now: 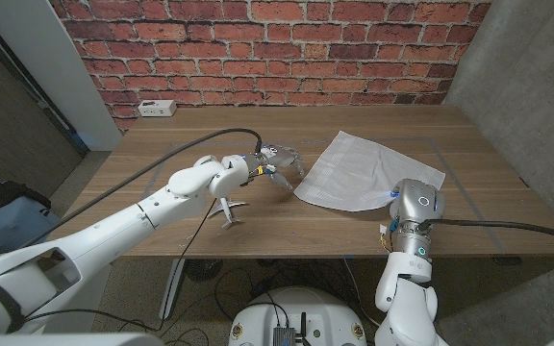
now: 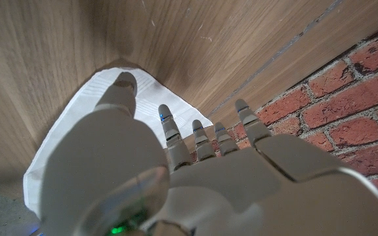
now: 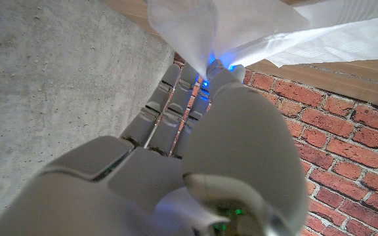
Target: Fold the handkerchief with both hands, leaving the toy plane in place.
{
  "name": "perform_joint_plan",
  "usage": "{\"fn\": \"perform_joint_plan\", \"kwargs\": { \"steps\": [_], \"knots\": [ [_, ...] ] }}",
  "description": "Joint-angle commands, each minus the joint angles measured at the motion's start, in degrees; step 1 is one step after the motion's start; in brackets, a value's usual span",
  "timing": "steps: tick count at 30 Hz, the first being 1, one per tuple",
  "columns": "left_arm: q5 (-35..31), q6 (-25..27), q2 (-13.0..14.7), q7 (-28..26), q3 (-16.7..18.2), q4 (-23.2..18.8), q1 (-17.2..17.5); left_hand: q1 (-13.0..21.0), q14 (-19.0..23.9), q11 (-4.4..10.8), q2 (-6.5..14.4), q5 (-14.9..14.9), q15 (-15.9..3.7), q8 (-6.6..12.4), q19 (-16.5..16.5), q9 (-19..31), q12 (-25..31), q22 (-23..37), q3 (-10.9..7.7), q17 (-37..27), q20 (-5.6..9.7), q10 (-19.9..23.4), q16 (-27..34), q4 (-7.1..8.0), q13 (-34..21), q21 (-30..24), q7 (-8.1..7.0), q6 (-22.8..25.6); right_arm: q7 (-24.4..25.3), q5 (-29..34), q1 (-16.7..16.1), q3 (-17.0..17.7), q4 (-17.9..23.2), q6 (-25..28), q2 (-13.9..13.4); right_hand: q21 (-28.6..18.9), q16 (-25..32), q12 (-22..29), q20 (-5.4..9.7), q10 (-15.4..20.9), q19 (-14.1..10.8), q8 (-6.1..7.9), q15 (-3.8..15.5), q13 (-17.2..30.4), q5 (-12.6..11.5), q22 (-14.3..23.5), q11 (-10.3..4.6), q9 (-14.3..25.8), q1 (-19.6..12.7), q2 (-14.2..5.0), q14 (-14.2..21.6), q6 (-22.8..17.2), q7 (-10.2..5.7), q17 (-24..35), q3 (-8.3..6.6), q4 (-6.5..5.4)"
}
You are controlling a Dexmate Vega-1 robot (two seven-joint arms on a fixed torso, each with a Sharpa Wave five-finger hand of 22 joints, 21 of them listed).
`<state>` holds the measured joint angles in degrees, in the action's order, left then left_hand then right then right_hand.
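No words, numbers, brand marks or signs can be read in any of the views. The small white box at the far edge of the table (image 1: 210,144), close under the brick wall (image 1: 258,48), shows dark marks but no lettering that can be made out; it is too small to tell.
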<state>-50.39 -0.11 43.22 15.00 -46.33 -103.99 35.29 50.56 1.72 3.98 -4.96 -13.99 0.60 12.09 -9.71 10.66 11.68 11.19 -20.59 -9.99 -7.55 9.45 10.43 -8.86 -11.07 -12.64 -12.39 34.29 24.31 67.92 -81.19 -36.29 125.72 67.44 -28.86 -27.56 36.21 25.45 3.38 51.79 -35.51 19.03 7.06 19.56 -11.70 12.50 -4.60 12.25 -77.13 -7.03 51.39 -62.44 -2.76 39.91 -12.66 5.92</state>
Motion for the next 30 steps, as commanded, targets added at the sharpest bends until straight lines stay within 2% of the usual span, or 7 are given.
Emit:
{"fn": "perform_joint_plan", "kwargs": {
  "steps": [1,12,20,22,25,30],
  "knots": [
    [-0.1,-1.1,0.7,0.7,0.1,-1.6,1.0,1.6,0.0,-0.21,0.0,-0.6,-0.49,0.7,-0.4,0.2,0.4,0.2,0.05,-0.1,0.28,0.1,0.0,-0.41,-0.2,-0.3,0.19,2.2,4.0,-4.0,0.5,-1.0,0.8,1.4,-1.6,-0.4,-0.3,-0.1,0.22,0.5,0.4,-0.34,6.29,0.3,-0.3,0.1,0.26,0.0,0.3,0.04,0.7,-0.3,0.18,0.2,-0.11,0.53],
    [-3.4,-0.3,1.0,-1.2,0.1,-2.3,2.4,3.6,0.0,0.34,0.2,-0.7,-1.26,1.24,-0.7,0.3,0.8,0.1,0.99,-0.1,0.87,0.9,0.1,-0.09,-0.2,-0.4,0.31,6.0,7.2,-7.6,0.6,-1.6,1.8,1.6,-3.0,-0.9,-0.8,-0.2,0.2,0.6,0.5,-0.58,6.28,0.3,-0.3,0.0,0.47,0.1,0.5,-0.09,0.9,-0.3,0.23,0.6,-0.12,0.81],
    [-5.6,-0.4,0.3,-3.2,-0.6,-1.0,2.7,4.3,0.2,0.46,0.4,-0.7,-1.66,0.27,-1.0,0.3,0.8,0.1,1.42,0.0,1.24,1.1,0.2,0.06,-0.2,-0.4,0.11,4.7,9.0,-9.7,1.0,-2.2,2.3,2.4,-3.6,-1.1,-1.1,-0.3,0.23,0.7,0.6,-0.69,6.17,0.4,-0.4,-0.1,0.5,0.1,0.7,-0.16,1.1,-0.5,0.11,0.8,-0.13,0.96],
    [-5.6,-0.7,0.0,-3.7,-0.7,-0.5,2.7,4.6,0.2,0.56,0.5,-0.6,-1.76,-0.28,-1.0,0.3,0.9,0.1,1.58,0.0,1.27,1.1,0.2,0.13,-0.2,-0.4,0.2,3.7,9.4,-10.1,1.1,-2.4,2.4,2.5,-3.9,-1.2,-1.1,-0.3,0.22,0.7,0.6,-0.7,6.18,0.4,-0.4,-0.1,0.5,0.1,0.7,-0.17,1.2,-0.6,0.1,0.8,-0.12,0.98],
    [-6.2,-1.0,-0.3,-4.1,-1.1,0.1,2.4,5.1,0.5,0.54,0.8,-0.5,-1.74,-2.02,-1.1,0.3,0.8,0.1,2.19,0.0,1.22,1.1,0.2,0.39,-0.2,-0.4,0.29,-0.8,10.0,-10.9,1.2,-2.5,2.6,2.6,-4.3,-1.3,-1.2,-0.3,0.24,0.8,0.7,-0.76,6.17,0.4,-0.4,-0.1,0.47,0.1,0.8,-0.19,1.2,-0.6,0.14,0.9,-0.1,1.0],
    [-6.3,-1.7,-0.9,-2.8,-2.0,0.8,1.7,5.5,0.4,0.55,1.0,-0.4,-1.72,-2.54,-1.1,0.2,0.6,0.1,2.73,0.0,1.29,0.6,0.1,0.6,-0.2,-0.4,0.03,-4.3,11.3,-12.1,1.5,-2.7,2.7,3.0,-4.4,-1.4,-1.4,-0.3,0.26,0.9,0.7,-0.82,6.21,0.4,-0.4,-0.1,0.31,0.1,0.9,-0.19,1.3,-0.6,0.21,1.0,-0.11,1.11]
  ]
}}
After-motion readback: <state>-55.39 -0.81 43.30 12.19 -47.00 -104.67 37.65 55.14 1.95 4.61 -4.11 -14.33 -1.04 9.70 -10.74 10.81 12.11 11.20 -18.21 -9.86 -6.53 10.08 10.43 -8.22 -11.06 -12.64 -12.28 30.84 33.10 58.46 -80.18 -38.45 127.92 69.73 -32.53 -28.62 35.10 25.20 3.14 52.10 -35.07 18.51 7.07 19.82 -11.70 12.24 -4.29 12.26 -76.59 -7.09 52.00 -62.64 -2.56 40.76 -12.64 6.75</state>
